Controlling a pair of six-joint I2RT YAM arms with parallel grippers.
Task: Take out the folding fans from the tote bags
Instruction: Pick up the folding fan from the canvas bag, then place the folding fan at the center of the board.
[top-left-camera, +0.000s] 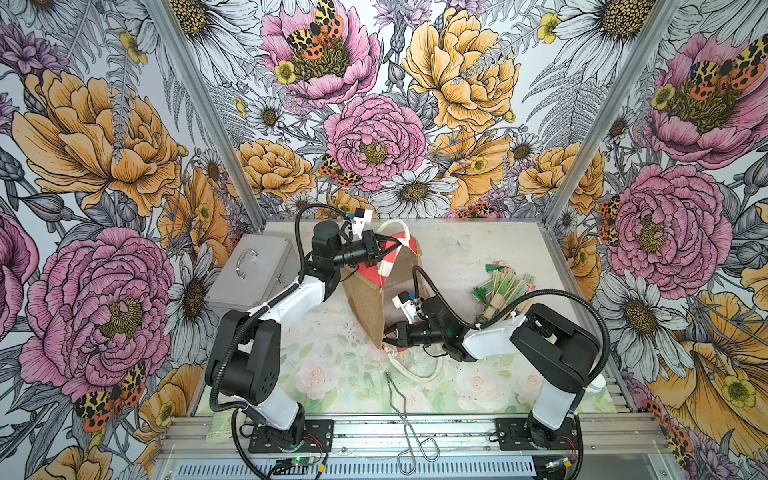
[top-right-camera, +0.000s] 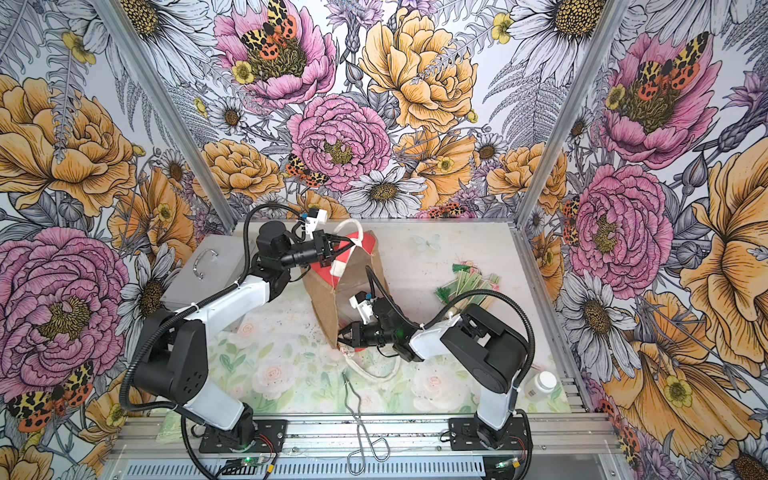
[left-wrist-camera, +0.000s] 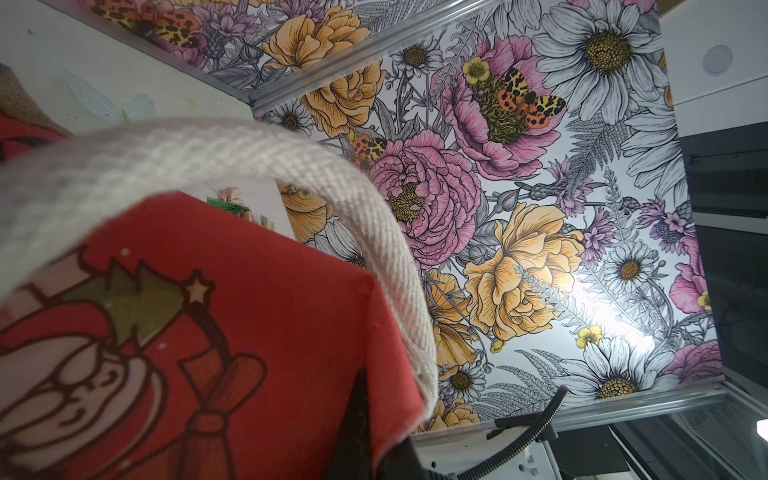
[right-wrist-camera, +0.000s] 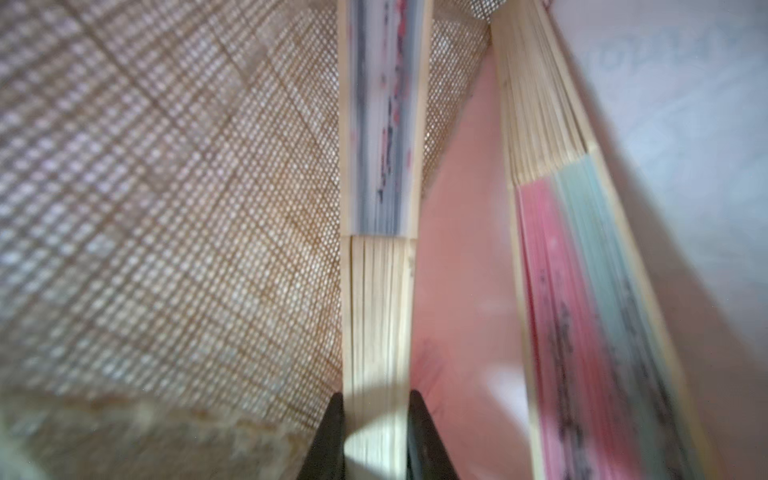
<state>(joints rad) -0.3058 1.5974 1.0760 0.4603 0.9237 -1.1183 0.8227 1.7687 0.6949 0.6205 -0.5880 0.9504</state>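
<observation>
Jaws of the right gripper (right-wrist-camera: 376, 401) are pinching a fan (right-wrist-camera: 380, 299) by its slat end inside the bag (top-left-camera: 365, 307), with the fan's long axis running straight ahead, deeper in. Farther back, the left gripper (top-left-camera: 380, 249) is clamping the bag's rim.

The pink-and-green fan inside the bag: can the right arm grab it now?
Probably not yet: the right gripper is shut on another folding fan. The pink-and-green fan lies close beside it in the tote bag, nothing between them, so it looks reachable afterwards.
</observation>
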